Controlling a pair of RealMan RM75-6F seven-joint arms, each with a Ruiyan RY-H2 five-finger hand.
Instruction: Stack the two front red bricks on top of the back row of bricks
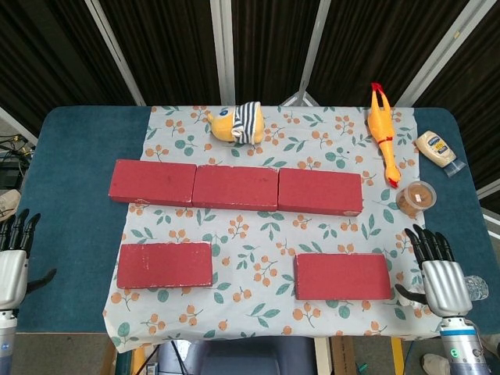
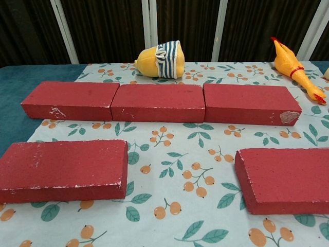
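Three red bricks form the back row (image 1: 234, 187) (image 2: 157, 102), laid end to end across the floral cloth (image 1: 250, 234). In front of it lie the front left brick (image 1: 165, 265) (image 2: 62, 170) and the front right brick (image 1: 342, 276) (image 2: 285, 178), flat and apart from each other. My left hand (image 1: 14, 262) hovers at the table's left edge, open, well left of the front left brick. Over at the right, my right hand (image 1: 438, 272) is open too, just right of the front right brick. Neither hand shows in the chest view.
A yellow striped plush toy (image 1: 237, 123) lies behind the back row. A rubber chicken (image 1: 382, 129), a small brown-filled cup (image 1: 416, 198) and a mayonnaise bottle (image 1: 436, 148) sit at the back right. A clear object (image 1: 476, 287) lies beside my right hand.
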